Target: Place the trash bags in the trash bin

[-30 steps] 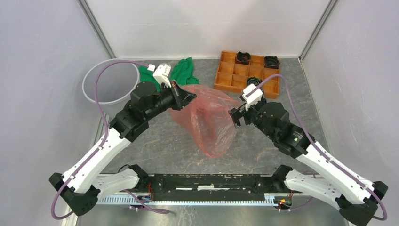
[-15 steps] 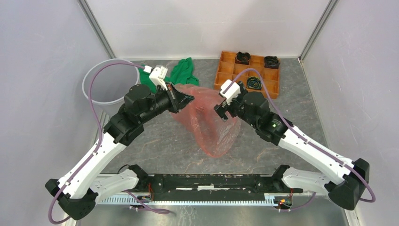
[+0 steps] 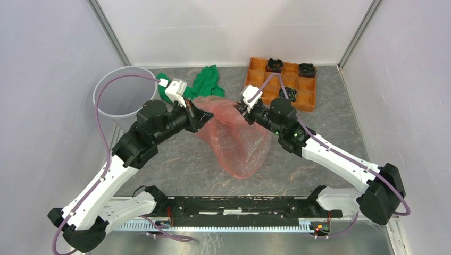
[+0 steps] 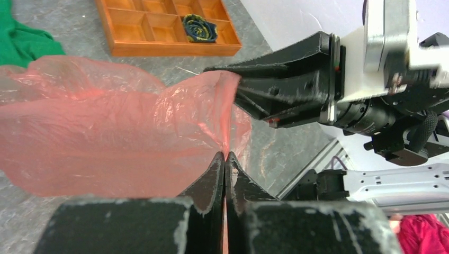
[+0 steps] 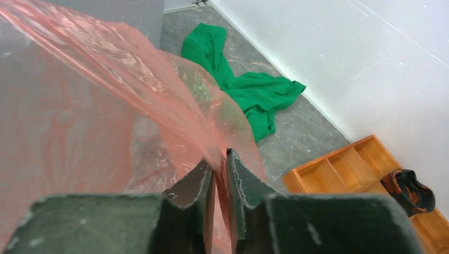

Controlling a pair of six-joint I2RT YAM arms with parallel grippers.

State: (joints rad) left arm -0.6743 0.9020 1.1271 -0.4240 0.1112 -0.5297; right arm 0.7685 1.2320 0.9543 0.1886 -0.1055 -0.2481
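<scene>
The red trash bag (image 3: pixel 236 143) hangs in the middle of the frame, over the table (image 3: pixel 175 164), with its bottom end nearest to us. The left gripper (image 4: pixel 225 156) is squeezed tight on the bag's top edge. The right gripper (image 5: pixel 219 159) is almost closed, with only a thin slit left, and it seems to pinch the film too. Farther back, the grey trash bin (image 3: pixel 127 98) stands in the upper left, apart from the bag. A green cloth (image 3: pixel 208 79) and a wooden tray (image 3: pixel 264 91) lie at the back.

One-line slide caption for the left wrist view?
Left gripper pinches the thin translucent red plastic bag; right gripper grips its upper edge.
</scene>
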